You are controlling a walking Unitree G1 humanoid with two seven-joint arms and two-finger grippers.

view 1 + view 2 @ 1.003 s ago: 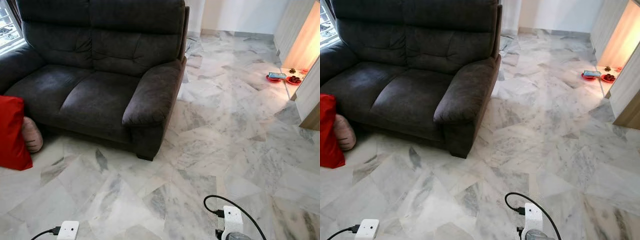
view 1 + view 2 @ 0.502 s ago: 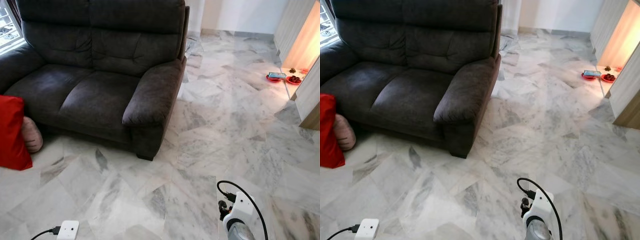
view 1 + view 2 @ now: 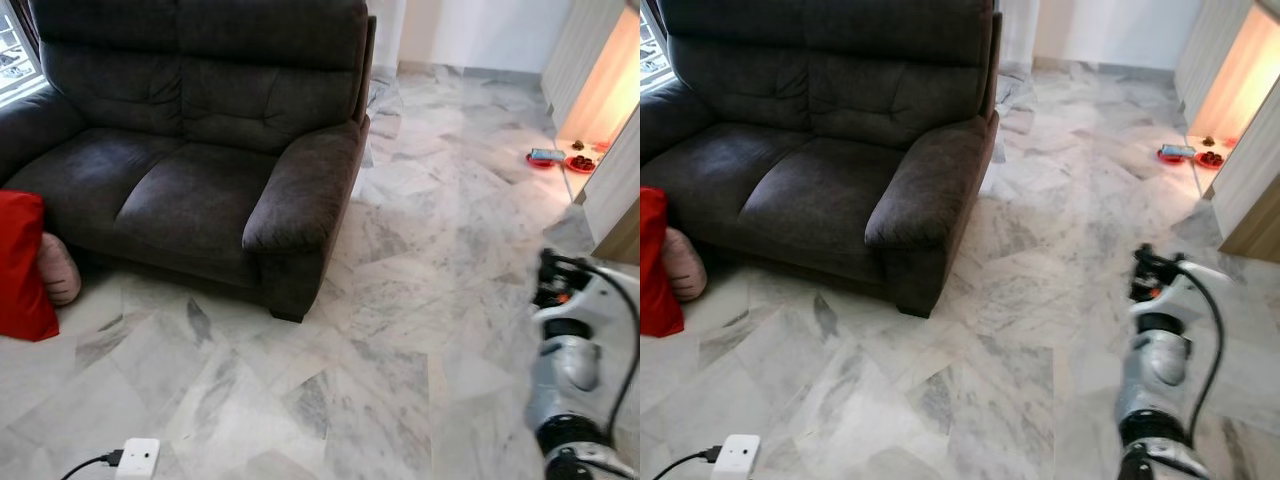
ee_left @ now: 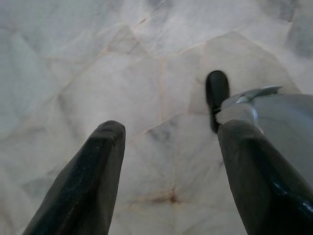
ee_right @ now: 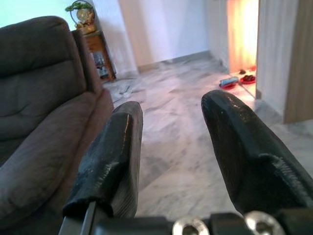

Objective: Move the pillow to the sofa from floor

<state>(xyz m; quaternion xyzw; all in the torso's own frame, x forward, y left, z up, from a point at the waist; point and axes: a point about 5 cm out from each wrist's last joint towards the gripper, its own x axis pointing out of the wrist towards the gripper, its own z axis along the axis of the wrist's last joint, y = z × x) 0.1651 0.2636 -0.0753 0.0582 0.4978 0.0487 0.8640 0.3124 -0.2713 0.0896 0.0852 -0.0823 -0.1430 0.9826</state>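
A red pillow [image 3: 20,265] stands on the marble floor at the far left, leaning against the front of the dark grey sofa [image 3: 200,160]. A pink round cushion [image 3: 60,268] is tucked behind it. My right arm [image 3: 565,350] is raised at the right, well away from the pillow. In the right wrist view my right gripper [image 5: 171,112] is open and holds nothing, pointing past the sofa's armrest [image 5: 44,147]. My left gripper [image 4: 173,132] hangs low, open over bare floor tiles.
Marble floor [image 3: 430,250] stretches wide to the right of the sofa. Red dishes [image 3: 560,160] lie by a lit doorway at the far right, beside a wall corner [image 3: 615,180]. A small side table [image 5: 100,54] stands behind the sofa.
My right arm has lifted from the bottom edge up and out to the right. The pillow and sofa have stayed put.
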